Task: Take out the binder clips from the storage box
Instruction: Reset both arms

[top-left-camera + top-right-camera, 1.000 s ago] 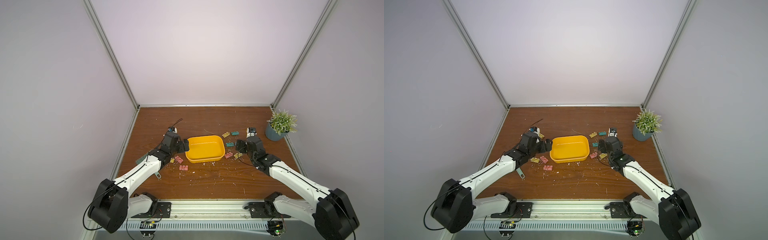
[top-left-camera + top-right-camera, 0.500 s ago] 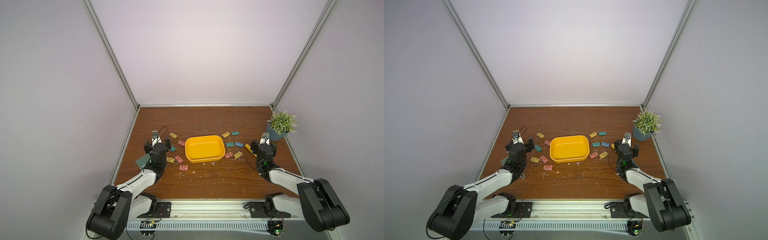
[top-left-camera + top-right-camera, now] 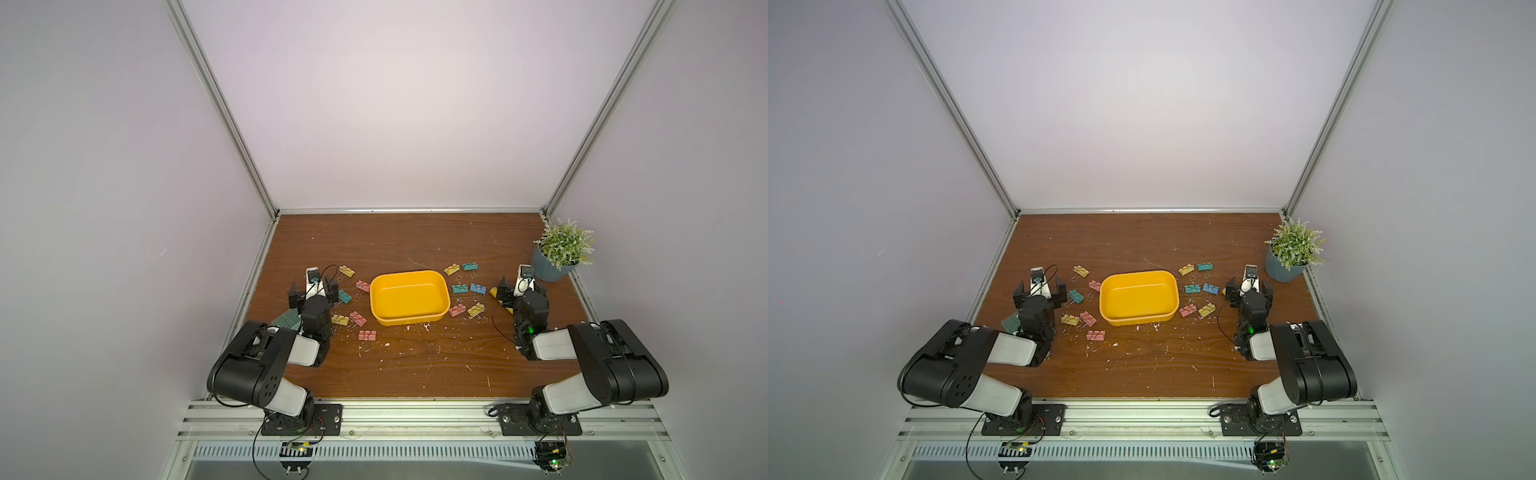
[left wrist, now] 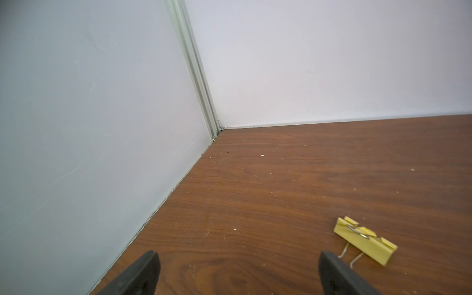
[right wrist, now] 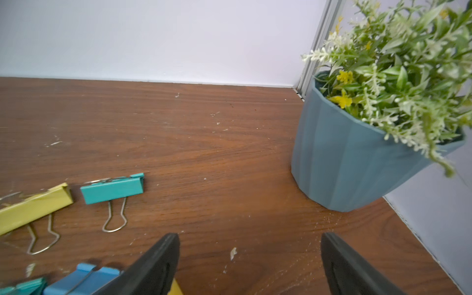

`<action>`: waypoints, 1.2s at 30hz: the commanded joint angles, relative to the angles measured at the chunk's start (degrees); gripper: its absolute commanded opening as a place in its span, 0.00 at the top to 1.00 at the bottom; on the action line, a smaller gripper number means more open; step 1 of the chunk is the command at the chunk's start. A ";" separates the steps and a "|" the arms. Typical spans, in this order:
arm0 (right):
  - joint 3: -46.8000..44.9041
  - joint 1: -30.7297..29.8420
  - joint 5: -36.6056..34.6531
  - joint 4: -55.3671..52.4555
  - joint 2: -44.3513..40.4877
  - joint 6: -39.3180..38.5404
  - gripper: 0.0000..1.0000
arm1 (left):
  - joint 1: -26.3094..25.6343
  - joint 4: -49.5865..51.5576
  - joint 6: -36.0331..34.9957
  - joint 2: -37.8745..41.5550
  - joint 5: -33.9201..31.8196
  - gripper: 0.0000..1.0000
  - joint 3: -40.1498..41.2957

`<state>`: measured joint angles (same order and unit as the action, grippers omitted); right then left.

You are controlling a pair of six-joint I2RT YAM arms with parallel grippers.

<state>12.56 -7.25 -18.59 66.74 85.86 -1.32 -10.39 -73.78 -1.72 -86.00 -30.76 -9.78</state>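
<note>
Status: storage box (image 3: 409, 299) is seen empty in both top views, bare yellow floor and nothing inside. It sits on the table (image 3: 415, 365) between the two grippers, well apart from each.

Twelve binder clips (image 3: 357, 318) can be counted, all on the wood outside the box. Six lie between the left gripper (image 3: 312, 290) and the box, six between the right gripper (image 3: 521, 291) and the box. None is touched by a finger.

Left gripper: jaws spread wide, nothing held, bare wood between them. One yellow clip (image 4: 365, 240) is seen just ahead of one fingertip on the box side, wire handles pointing back toward the gripper.

Right gripper: jaws also spread wide, nothing held. A teal clip (image 5: 112, 190) lies ahead on the box side, a blue clip (image 5: 81, 278) just beside one finger on that same side. The plant pot (image 5: 339, 158) stands near, ahead on the opposite side.

Step judged: removal looks complete. Both arms are folded low near their bases, which reads as a parked pose.

Next move: probably no further pick is called for. A check of the box's near wall is advised, since a strip of floor under it is hidden from the top views. If a clip is found there, a top-down pinch on the clip body is needed, not on the wire handles, with clearance kept over the rim. White debris (image 3: 386, 345) on the table is not to be taken for clips.
</note>
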 commanded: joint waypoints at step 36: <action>-0.41 1.44 1.85 7.72 1.58 1.32 0.01 | 6.98 -5.73 4.64 -3.12 12.35 0.01 -0.33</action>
<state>11.00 -5.96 -16.19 72.60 88.25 -0.67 -3.36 -79.46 3.22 -89.58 -19.07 -10.13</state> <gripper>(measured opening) 0.992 0.993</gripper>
